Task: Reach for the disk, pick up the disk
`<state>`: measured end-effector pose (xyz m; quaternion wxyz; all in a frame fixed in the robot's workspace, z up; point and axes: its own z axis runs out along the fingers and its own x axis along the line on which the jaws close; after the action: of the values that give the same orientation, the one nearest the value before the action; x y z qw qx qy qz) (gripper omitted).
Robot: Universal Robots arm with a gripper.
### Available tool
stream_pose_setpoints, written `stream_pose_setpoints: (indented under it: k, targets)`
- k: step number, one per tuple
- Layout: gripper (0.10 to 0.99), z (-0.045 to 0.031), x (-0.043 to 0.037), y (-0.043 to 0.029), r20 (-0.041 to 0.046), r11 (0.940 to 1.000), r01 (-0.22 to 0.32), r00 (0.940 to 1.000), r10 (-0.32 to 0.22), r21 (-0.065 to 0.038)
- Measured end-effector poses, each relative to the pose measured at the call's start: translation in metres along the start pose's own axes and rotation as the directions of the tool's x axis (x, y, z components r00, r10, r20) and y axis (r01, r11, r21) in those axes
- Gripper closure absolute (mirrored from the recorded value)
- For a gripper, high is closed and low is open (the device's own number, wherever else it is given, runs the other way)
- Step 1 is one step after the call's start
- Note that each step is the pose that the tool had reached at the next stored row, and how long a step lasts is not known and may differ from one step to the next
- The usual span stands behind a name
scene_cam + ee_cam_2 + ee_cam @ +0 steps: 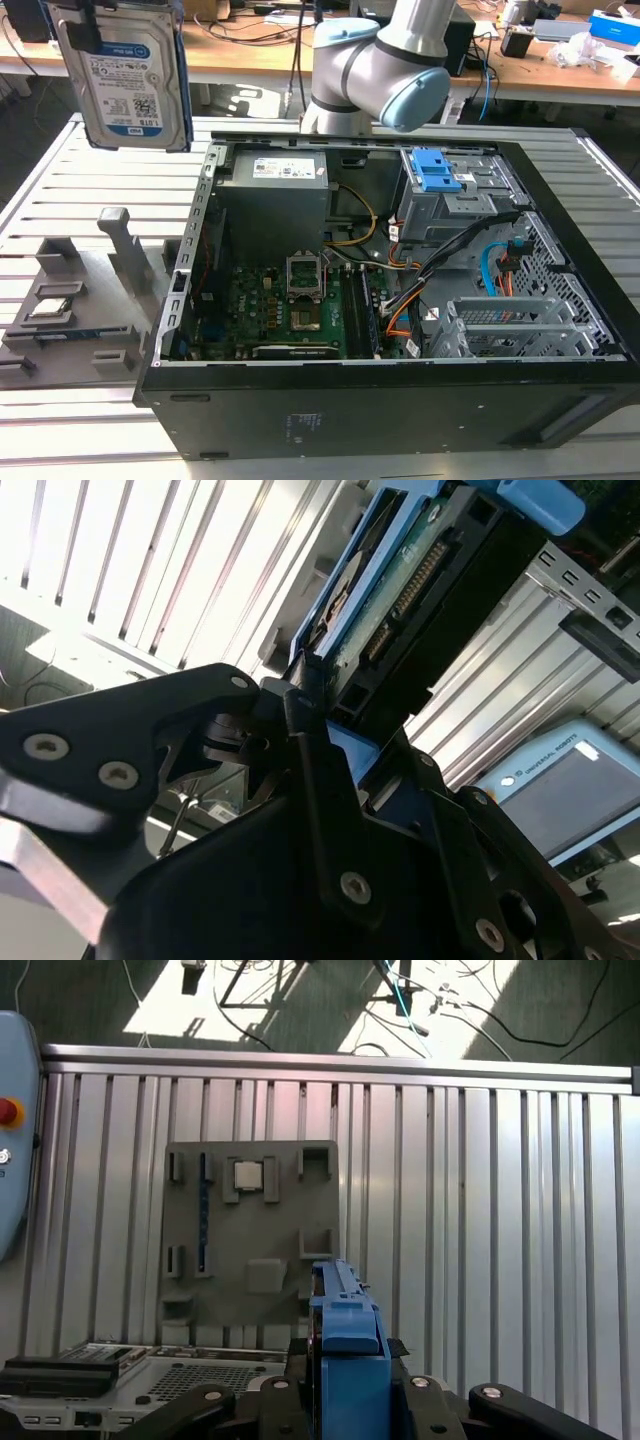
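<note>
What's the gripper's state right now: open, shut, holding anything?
Gripper: shut on the disk, which it holds in the air beside the open computer case.

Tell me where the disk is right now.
The disk is held aloft at the exterior view's upper left, above the grey fixture plate and left of the open computer case; the first wrist view shows it clamped in the gripper.

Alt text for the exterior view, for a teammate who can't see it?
The disk hangs in the air at the exterior view's upper left, label toward the camera, above a slatted metal table. Below it a grey fixture plate carries a processor chip; an open computer case lies at the exterior view's right, the robot arm behind it.
</note>
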<state>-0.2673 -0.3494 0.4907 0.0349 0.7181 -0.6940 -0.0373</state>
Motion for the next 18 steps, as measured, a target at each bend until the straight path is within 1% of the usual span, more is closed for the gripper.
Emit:
stream_pose_setpoints:
  k: [2, 3, 4, 6, 8, 9, 11, 12, 13, 16, 18]
  targets:
    - [0.722, -0.0005, 0.0002, -0.0051, 0.0000, 1.0000, 0.000, 1.0000, 0.000, 0.000]
    - [0.722, -0.0012, 0.0003, -0.0109, -0.0001, 1.0000, 0.000, 1.0000, 0.000, 0.000]
    - [0.722, -0.0016, 0.0004, -0.0152, -0.0001, 1.0000, 0.000, 1.0000, 0.000, 0.000]
    - [0.722, -0.0021, 0.0006, -0.0203, -0.0001, 1.0000, 0.000, 1.0000, 0.000, 0.000]
    - [0.722, -0.0028, 0.0008, -0.0274, -0.0001, 1.0000, 0.000, 1.0000, 0.000, 0.000]
    - [0.722, -0.0034, 0.0010, -0.0331, -0.0002, 1.0000, 0.000, 1.0000, 0.000, 0.000]
    - [0.722, -0.0042, 0.0012, -0.0401, -0.0002, 1.0000, 0.000, 1.0000, 0.000, 0.000]
    - [0.722, -0.0046, 0.0013, -0.0447, -0.0002, 1.0000, 0.000, 1.0000, 0.000, 0.000]
    - [0.722, -0.0049, 0.0013, -0.0473, -0.0002, 1.0000, 0.000, 1.0000, 0.000, 0.000]
    - [0.722, -0.0063, 0.0017, -0.0613, -0.0002, 1.0000, 0.000, 1.0000, 0.000, 0.000]
    - [0.722, -0.0069, 0.0018, -0.0675, -0.0001, 1.0000, 0.000, 1.0000, 0.000, 0.000]
